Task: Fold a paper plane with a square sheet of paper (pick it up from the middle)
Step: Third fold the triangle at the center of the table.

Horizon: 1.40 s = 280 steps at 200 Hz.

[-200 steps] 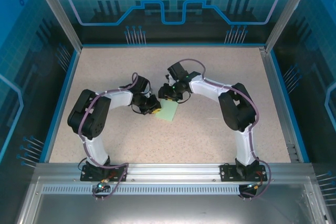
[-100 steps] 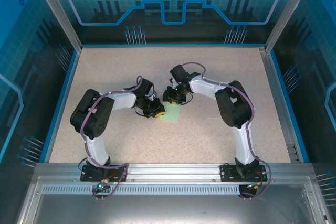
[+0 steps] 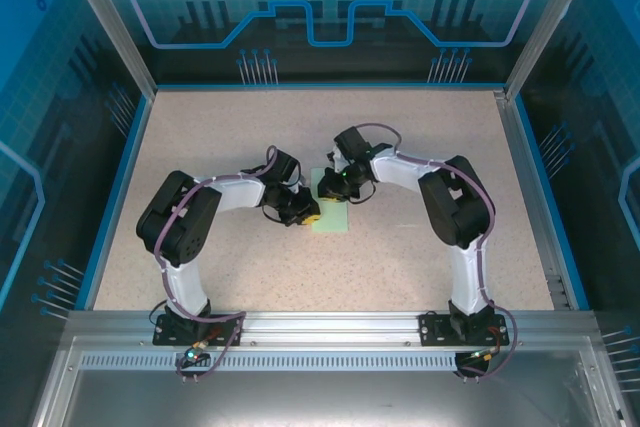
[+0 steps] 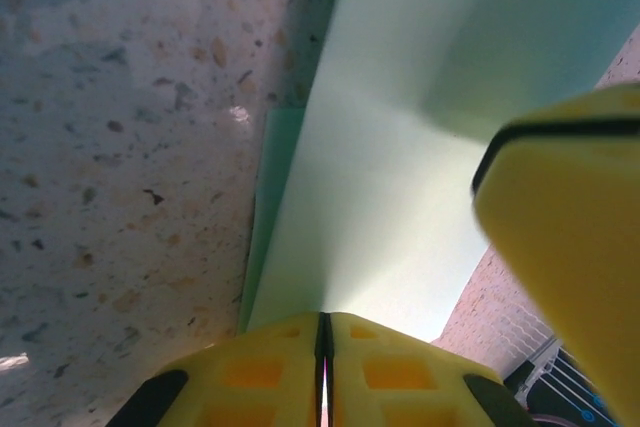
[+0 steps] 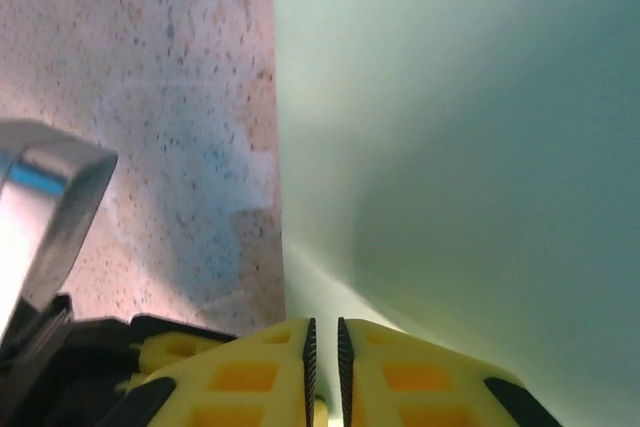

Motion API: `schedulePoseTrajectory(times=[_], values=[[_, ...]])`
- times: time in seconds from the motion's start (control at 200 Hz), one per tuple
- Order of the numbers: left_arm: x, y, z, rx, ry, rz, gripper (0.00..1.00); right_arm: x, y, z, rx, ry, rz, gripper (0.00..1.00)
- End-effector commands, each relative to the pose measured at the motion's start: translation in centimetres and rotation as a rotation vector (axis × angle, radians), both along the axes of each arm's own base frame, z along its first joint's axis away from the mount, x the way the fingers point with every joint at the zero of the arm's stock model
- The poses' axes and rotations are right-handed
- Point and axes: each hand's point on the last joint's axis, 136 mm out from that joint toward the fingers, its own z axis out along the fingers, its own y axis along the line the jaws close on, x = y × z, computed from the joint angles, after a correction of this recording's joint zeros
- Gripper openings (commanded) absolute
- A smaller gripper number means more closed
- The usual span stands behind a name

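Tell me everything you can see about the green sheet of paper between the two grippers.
The sheet of paper is thin, plain, pale mint green and unmarked. It sits on the speckled table between the arms, and from above it looks like a rectangle rather than a square. In the left wrist view a second layer peeks out under its left edge, so it appears folded over. The left gripper pinches one side, jaws shut; the right gripper is over the middle, jaws still slightly open.

The overhead view is bright, even and sharp, with soft shadows beneath the arms on the speckled beige table [image 3: 420, 137]. Both wrist views are soft-focused at close range. There the pale mint-green paper sheet [image 5: 470, 117] shades darker toward its right, and small white glints dot the table.
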Motion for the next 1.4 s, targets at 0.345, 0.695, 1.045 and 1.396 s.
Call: schedulePoseTrajectory(times=[0.345,0.695,1.045,1.396], values=[[-1.5,0.7,-1.3,0.031,0.057,-0.005,0.07,-3.2,-0.2,-1.8,0.034,0.056,0.059,0.12],[-2.3,1.8,-2.2,0.105,0.096,-0.016,0.07,1.7,-4.0,-1.6,0.052,-0.078,-0.015,0.12],[1.2,-0.8,3.8,-0.035,-0.081,-0.049,0.16,2.1,-6.5,3.1,0.06,-0.113,-0.119,0.29],[5.8,-0.5,3.9,0.03,-0.172,-0.016,0.18,-3.2,-7.7,2.8,0.017,0.001,-0.193,0.61]])
